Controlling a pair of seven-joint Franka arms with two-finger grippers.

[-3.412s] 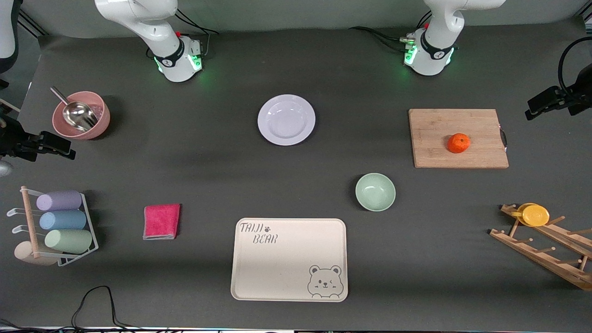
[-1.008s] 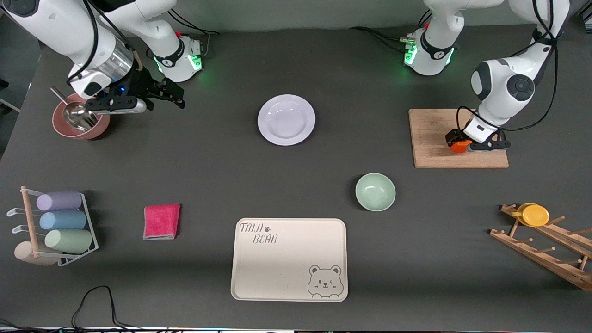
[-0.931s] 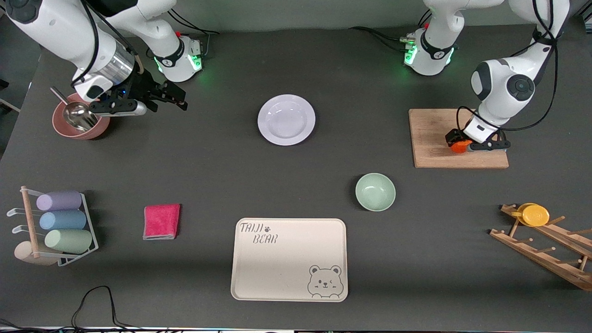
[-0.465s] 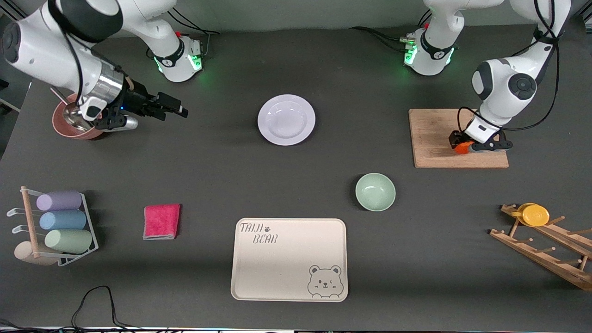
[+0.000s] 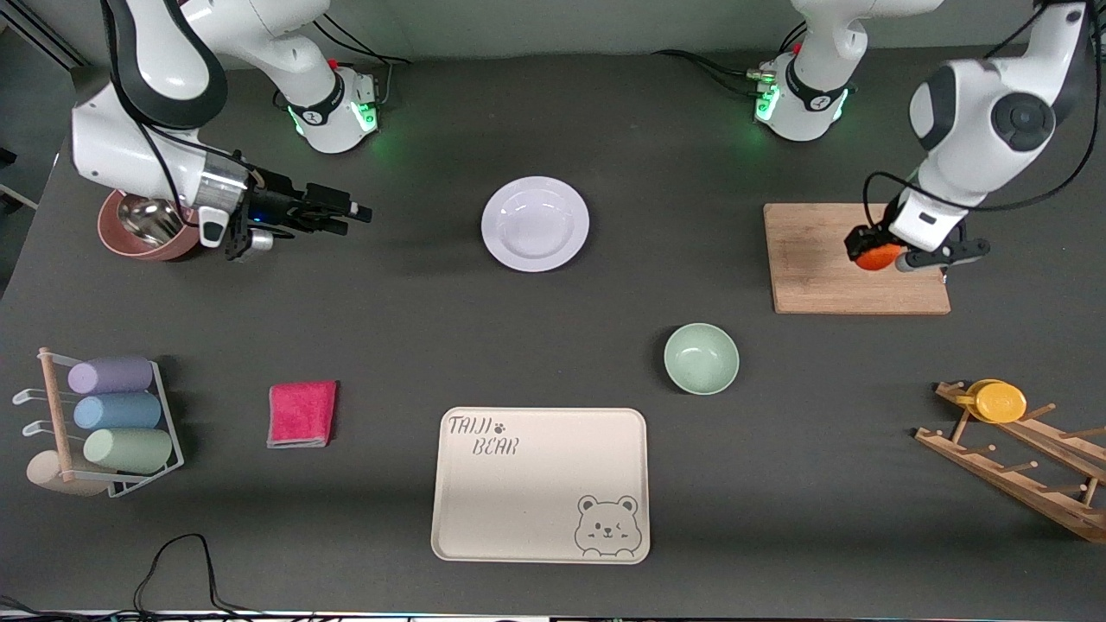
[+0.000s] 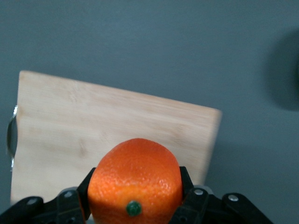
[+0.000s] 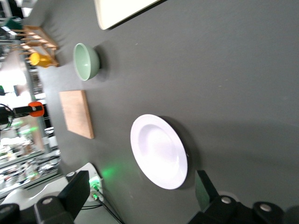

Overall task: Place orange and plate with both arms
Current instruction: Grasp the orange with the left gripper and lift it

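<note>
Front view: plate sits mid-table, nothing on it. Green bowl and cream bear tray lie nearer the camera, well apart from it. Left gripper is clamped on the orange above the cutting board; looks lifted clear, hard to confirm from here. Right gripper hangs over bare table between pink bowl and plate, jaws spread wide, holding nothing.

Left wrist view: orange pinched between both fingers, board below it.

Right wrist view: plate sits between the spread fingers, not touching them.
</note>
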